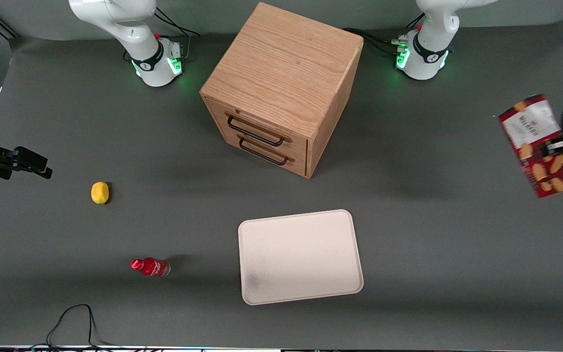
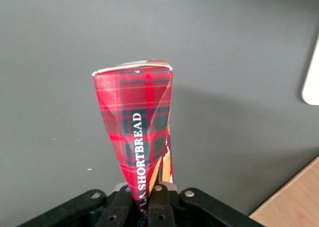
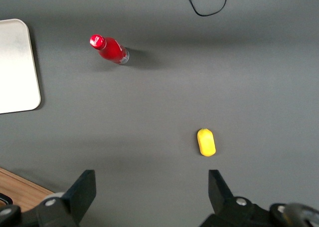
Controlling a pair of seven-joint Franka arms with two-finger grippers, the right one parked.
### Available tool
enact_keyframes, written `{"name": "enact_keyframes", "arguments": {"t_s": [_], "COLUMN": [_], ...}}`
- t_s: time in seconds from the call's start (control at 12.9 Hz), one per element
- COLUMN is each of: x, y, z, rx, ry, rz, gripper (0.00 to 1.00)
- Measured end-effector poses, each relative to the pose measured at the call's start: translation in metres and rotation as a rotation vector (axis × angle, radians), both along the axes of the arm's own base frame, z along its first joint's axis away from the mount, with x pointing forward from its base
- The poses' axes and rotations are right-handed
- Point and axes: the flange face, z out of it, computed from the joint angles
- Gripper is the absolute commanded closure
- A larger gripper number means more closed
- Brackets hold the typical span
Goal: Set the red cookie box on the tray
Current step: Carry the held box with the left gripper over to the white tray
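The left arm's gripper (image 1: 557, 145) hangs in the air at the working arm's end of the table, its fingers clamped on the red cookie box (image 1: 544, 144), which it holds clear of the dark grey table (image 1: 433, 234). In the front view the box is tilted, its white label panel uppermost and the pictured tan cookies lower down, with the black fingers crossing its face about midway. The left wrist view shows the same box (image 2: 137, 137) edge-on, a tartan-patterned narrow side lettered "SHORTBREAD", pinched between the fingers (image 2: 158, 207) and visibly squeezed and twisted toward the grip. The tray (image 1: 300, 256) lies flat on the table, well apart from the box, toward the middle and nearer the front camera than the wooden drawer cabinet (image 1: 281, 88); it bears only a faint grey smudge near one corner. A small red bottle (image 1: 150, 267) and a yellow lemon-like object (image 1: 99, 192) sit toward the parked arm's end, the bottle nearer the front camera than the lemon
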Motion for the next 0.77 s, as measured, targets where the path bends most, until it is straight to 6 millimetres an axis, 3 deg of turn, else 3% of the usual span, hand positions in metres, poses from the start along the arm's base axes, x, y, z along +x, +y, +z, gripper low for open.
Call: {"name": "enact_keyframes", "arguments": {"t_s": [0.46,0.77], "x": [0.068,0.083], "y": [-0.149,-0.256], "z": [-0.084,-0.156], "rx": [-0.074,-0.105], "ry": [-0.043,-0.124], "rz": [0.071,0.076], "gripper": [1.00,1.00]}}
